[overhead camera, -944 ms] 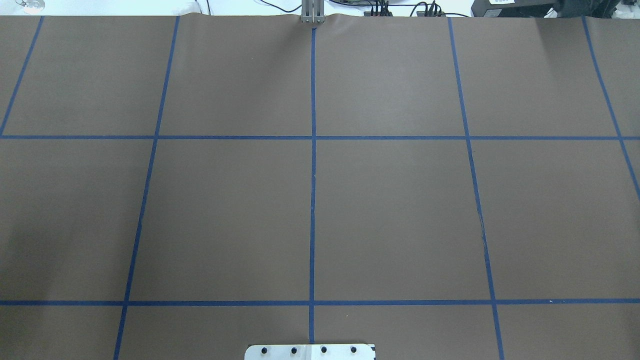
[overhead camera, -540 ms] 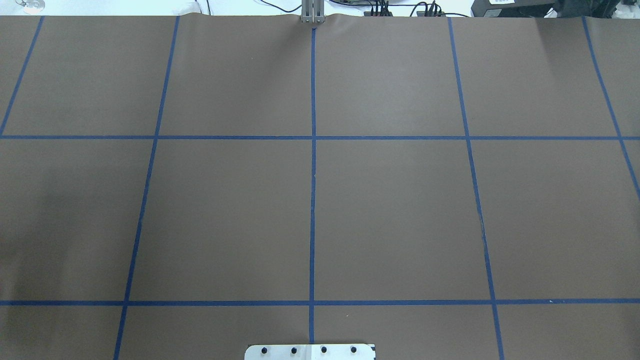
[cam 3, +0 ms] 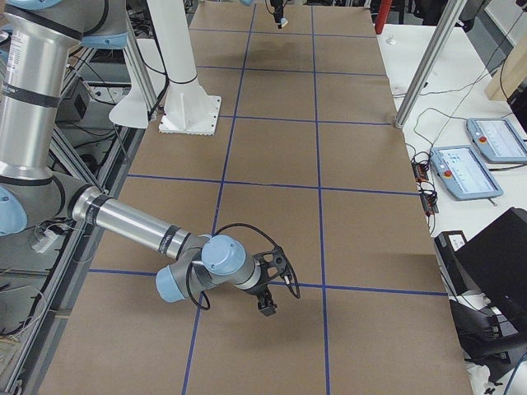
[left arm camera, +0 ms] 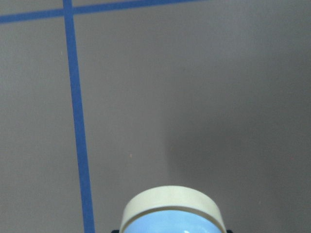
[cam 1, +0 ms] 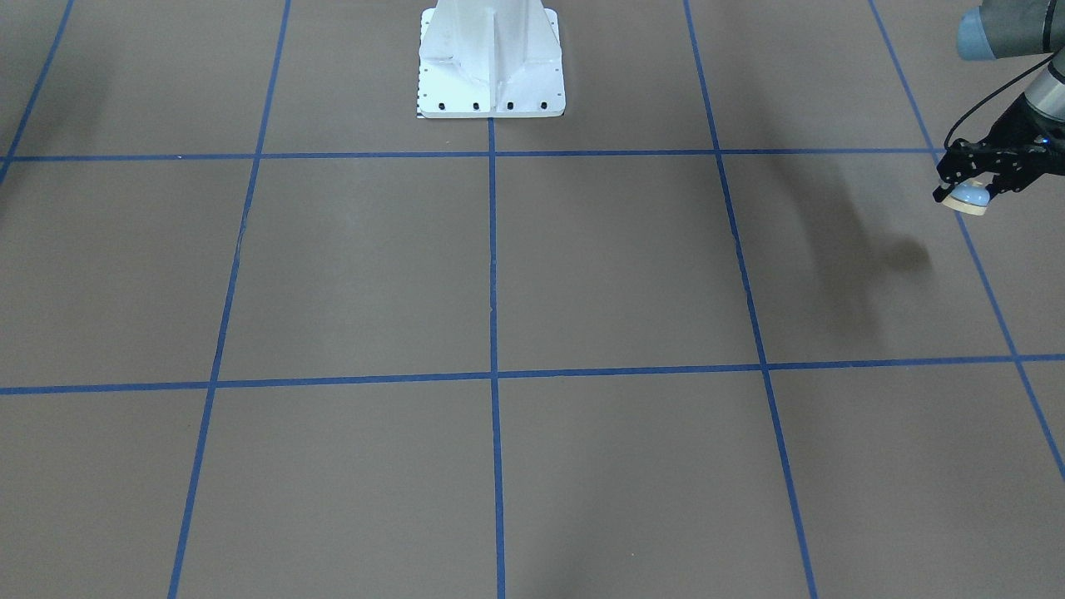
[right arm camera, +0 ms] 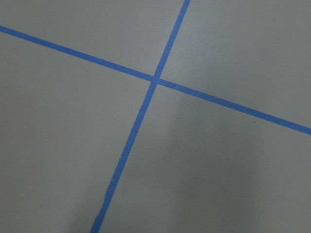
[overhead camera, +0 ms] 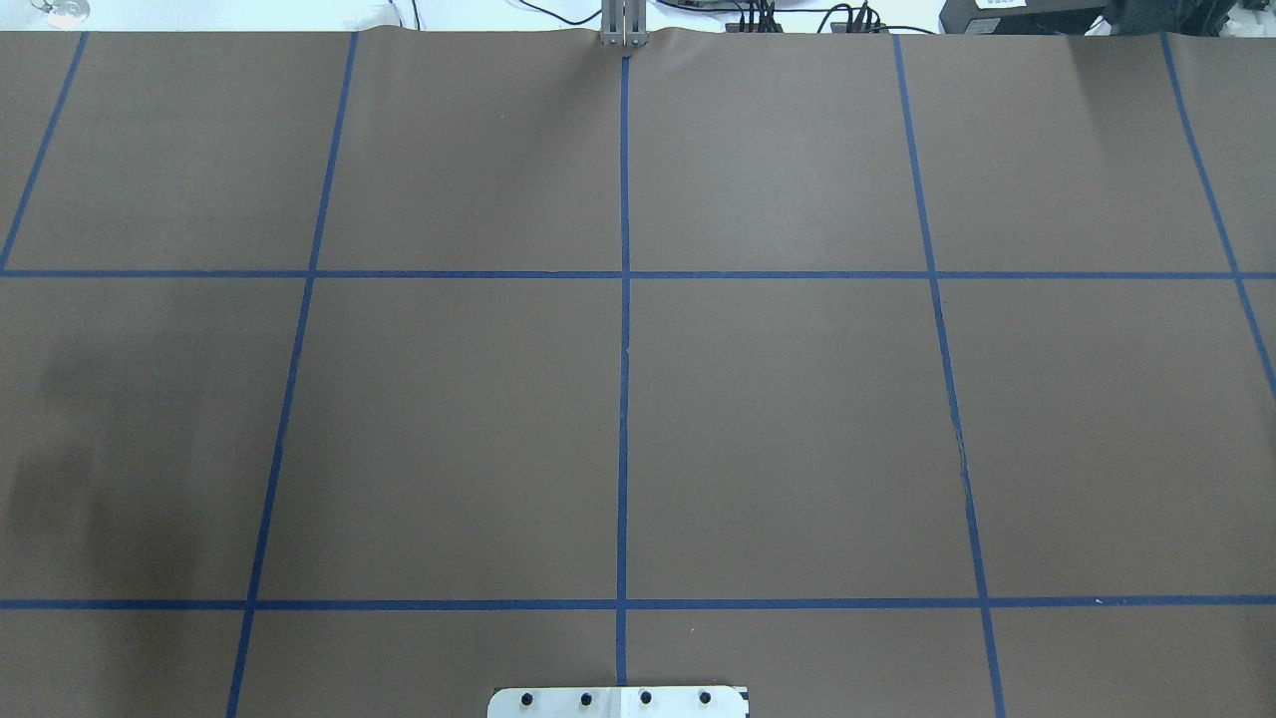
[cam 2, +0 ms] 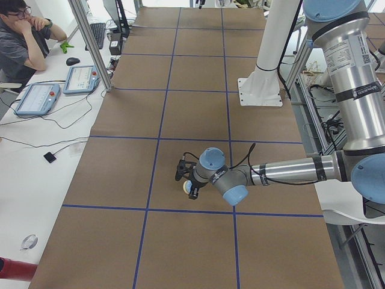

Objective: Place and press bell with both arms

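The light-blue bell point(cam 1: 970, 198) with its cream base is held above the brown table by my left gripper point(cam 1: 965, 191), which is shut on it at the right edge of the front-facing view. The bell fills the bottom of the left wrist view point(left arm camera: 172, 216), base turned toward the table. In the left side view the left gripper point(cam 2: 185, 179) holds the bell point(cam 2: 187, 188) over the mat. My right gripper point(cam 3: 270, 288) shows only in the right side view, low over a blue tape line; it is open. Neither gripper shows in the overhead view.
The white bolted pedestal point(cam 1: 489, 58) stands at the robot's edge of the table point(overhead camera: 797, 419), which carries a blue tape grid. An operator point(cam 2: 24, 36) sits by a side bench with tablets point(cam 2: 81, 78). A metal post point(cam 3: 428, 62) stands beside the table.
In the overhead view a dark shadow has grown and spread inward over the table's left side. No arm or bell has entered that view.
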